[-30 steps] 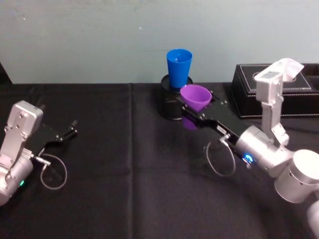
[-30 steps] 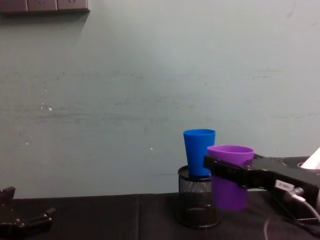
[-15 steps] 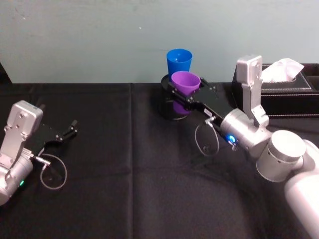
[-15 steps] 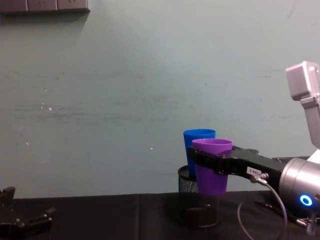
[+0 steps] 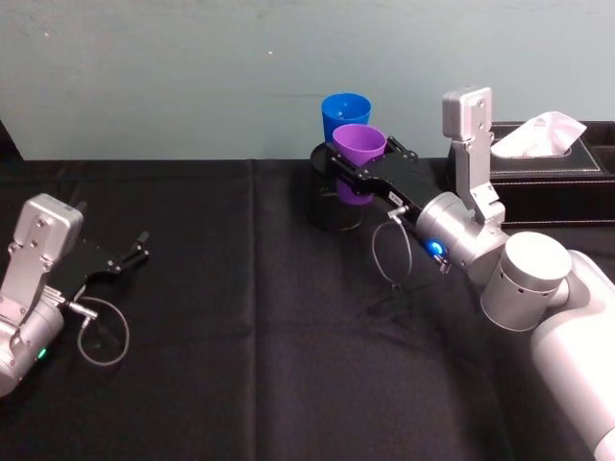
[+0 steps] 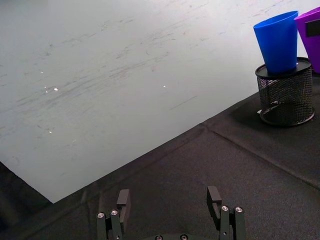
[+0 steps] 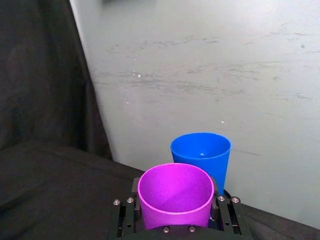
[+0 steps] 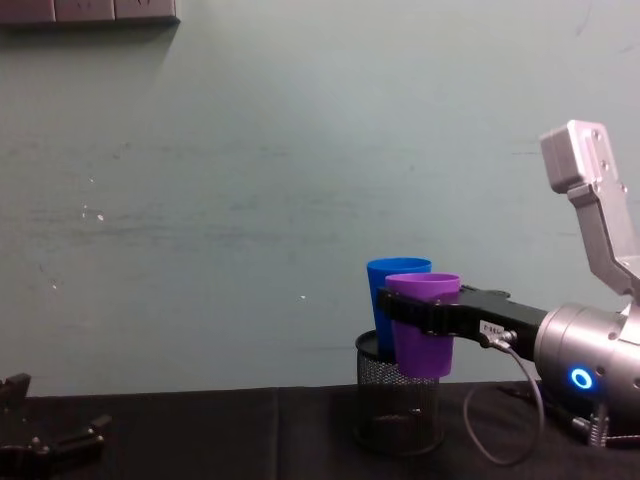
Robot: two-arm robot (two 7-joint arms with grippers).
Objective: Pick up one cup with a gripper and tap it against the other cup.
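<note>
The purple cup [image 5: 357, 158] hangs upright in the air, with my right gripper [image 5: 354, 171] shut on it around its middle. It hovers just before the black mesh pen holder [image 5: 332, 200], right in front of the blue cup [image 5: 345, 113], which stands on that holder. In the chest view the purple cup [image 8: 423, 325] overlaps the blue cup [image 8: 392, 285]; whether they touch I cannot tell. The right wrist view shows the purple cup [image 7: 175, 196] close before the blue cup [image 7: 201, 156]. My left gripper [image 5: 133, 253] rests open low at the table's left [image 6: 171, 206].
A black tissue box [image 5: 548, 173] with white tissue sits at the back right, behind my right arm. The table [image 5: 250, 317] wears a black cloth. A pale wall runs close behind the cups. The mesh holder [image 6: 285, 97] and blue cup [image 6: 276, 40] lie far from my left gripper.
My right gripper has carried the purple cup up and back-left, from beside the holder to directly in front of the blue cup. The left arm has stayed still.
</note>
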